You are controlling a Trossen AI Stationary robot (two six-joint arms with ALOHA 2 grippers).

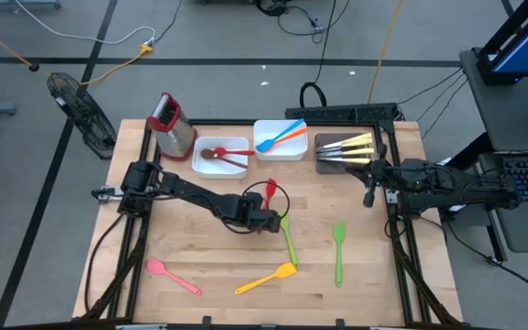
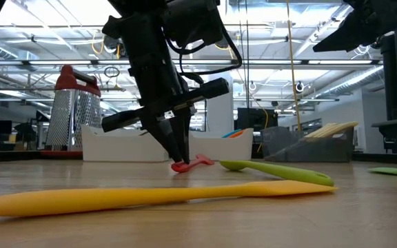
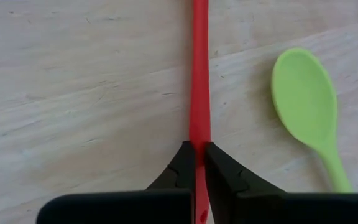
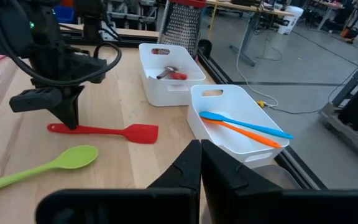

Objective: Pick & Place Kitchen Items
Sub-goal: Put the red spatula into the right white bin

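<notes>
A red spatula (image 4: 104,130) lies on the wooden table near its middle, blade toward the white trays. My left gripper (image 3: 199,158) stands over its handle end, shut on it. A green spoon (image 3: 303,93) lies right beside it, apart from it. My right gripper (image 4: 201,155) is shut on nothing and hangs above the table's right edge (image 1: 370,188), near the dark tray (image 1: 324,142) of pale-handled knives. My left gripper pinches the red spatula's handle (image 3: 199,134) between its two fingers, near the handle's free end (image 4: 55,128). The fingers come steeply from above, one on each long side of the handle. The spatula lies flat on the table (image 2: 191,164).
Two white trays stand at the far side: one (image 1: 207,167) holds a brown spoon and a red utensil, the other (image 1: 291,151) a blue and an orange one. A red-topped grater (image 1: 168,124) stands far left. Pink (image 1: 172,275), yellow (image 1: 269,278) and green (image 1: 339,252) utensils lie toward the near edge.
</notes>
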